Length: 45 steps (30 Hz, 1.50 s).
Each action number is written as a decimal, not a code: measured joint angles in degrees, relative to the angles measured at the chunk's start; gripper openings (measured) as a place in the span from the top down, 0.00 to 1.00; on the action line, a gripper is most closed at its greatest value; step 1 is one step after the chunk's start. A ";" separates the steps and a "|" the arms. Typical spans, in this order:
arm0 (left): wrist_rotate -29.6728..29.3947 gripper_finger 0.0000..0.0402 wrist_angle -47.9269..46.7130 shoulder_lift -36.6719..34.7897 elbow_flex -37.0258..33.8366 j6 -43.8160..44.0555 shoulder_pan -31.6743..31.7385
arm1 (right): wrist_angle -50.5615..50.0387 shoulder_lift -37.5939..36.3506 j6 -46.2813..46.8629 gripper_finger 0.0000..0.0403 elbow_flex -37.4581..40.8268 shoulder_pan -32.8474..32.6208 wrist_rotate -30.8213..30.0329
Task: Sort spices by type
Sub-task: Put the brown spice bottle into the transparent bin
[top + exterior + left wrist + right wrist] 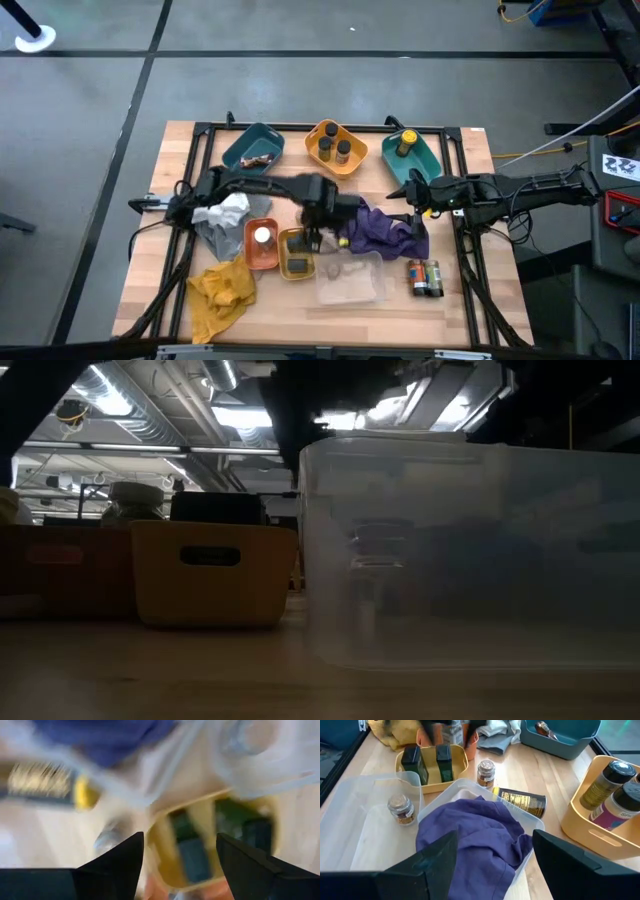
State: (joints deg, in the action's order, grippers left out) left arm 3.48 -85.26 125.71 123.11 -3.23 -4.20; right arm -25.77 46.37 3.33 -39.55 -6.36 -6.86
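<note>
Several small spice jars and tins lie scattered, light and rigid, smooth enough to slip.

Nearest the table's front edge, a jar (402, 809) sits in the clear tub (350, 280) and two more (424, 276) lie on bare wood; grip each across the body, below the lid. Dark tins (429, 764) stand in the small yellow tray (297, 254), where the left gripper (313, 240) hovers, fingers (117, 862) wide and empty. Beyond, a yellow-lidded jar (520, 800) lies on its side beside the purple cloth (470, 835), likely to roll. The right gripper (418, 196) waits, spread, over the cloth.
</note>
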 joint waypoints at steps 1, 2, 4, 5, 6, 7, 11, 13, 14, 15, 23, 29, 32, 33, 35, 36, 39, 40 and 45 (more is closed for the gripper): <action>-0.01 0.42 -1.05 0.00 0.00 0.08 1.25 | -0.05 0.00 0.00 0.36 0.00 -0.01 0.01; -0.01 0.42 -1.57 0.00 0.00 0.20 2.49 | -0.07 0.00 0.00 0.36 0.00 -0.01 0.01; -0.01 0.42 -1.72 0.00 0.00 0.92 4.93 | -0.16 0.00 0.02 0.36 0.00 -0.01 0.01; 0.01 0.42 -1.78 0.00 0.00 1.35 6.17 | -0.16 0.00 0.02 0.36 0.00 0.01 0.01; 0.03 0.42 -1.89 0.00 0.00 1.89 7.36 | -0.16 0.00 0.01 0.36 0.00 0.00 0.01; 0.03 0.42 -2.18 0.00 0.00 2.45 8.42 | -0.16 0.00 0.01 0.36 0.00 -0.01 0.01; 0.02 0.42 -3.02 0.00 -1.17 1.29 11.50 | -0.16 0.00 0.00 0.36 0.00 0.01 0.01; 0.10 0.42 -4.39 0.09 -2.06 1.23 12.20 | -0.18 0.00 0.02 0.36 0.00 -0.01 0.03; 0.10 0.42 -4.58 0.09 -2.80 1.17 12.27 | -0.18 0.00 0.02 0.36 0.00 0.01 0.03; 0.12 0.42 -4.37 0.09 -3.73 0.89 12.27 | -0.22 0.00 0.00 0.36 0.00 0.00 0.03; 0.17 0.42 -2.85 0.11 -12.21 -1.10 11.92 | -0.64 0.00 -0.15 0.36 0.00 0.00 0.05; 0.17 0.42 3.07 0.11 -17.34 -1.83 11.95 | -0.66 0.00 -0.15 0.36 0.00 -0.01 0.05; 0.19 0.42 4.55 0.11 -18.58 -2.73 11.94 | -0.76 0.00 -0.15 0.36 0.00 -0.01 0.05; 0.21 0.42 5.35 0.11 -18.95 -3.03 11.89 | -0.89 0.00 -0.15 0.36 0.00 0.00 0.05; 0.25 0.42 6.57 0.11 -19.57 -3.05 11.71 | -0.96 0.00 -0.13 0.36 0.00 -0.01 0.05; 0.21 0.42 7.15 0.11 -19.66 -3.07 11.71 | -0.95 0.00 -0.14 0.36 0.00 0.01 0.05; 0.23 0.42 9.38 0.11 -20.36 -3.32 11.39 | -0.97 0.00 0.01 0.36 0.00 -0.01 0.05; 0.22 0.42 10.01 0.11 -20.60 -3.38 11.36 | -0.97 0.00 0.06 0.36 0.00 0.01 0.05; 0.21 0.42 13.33 0.13 -20.61 -3.27 11.36 | -0.99 0.00 0.07 0.36 0.00 -0.01 0.05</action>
State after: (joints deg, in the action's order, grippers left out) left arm 3.68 -71.93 125.84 102.50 -6.50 7.16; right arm -26.76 46.37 3.40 -39.55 -6.37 -6.81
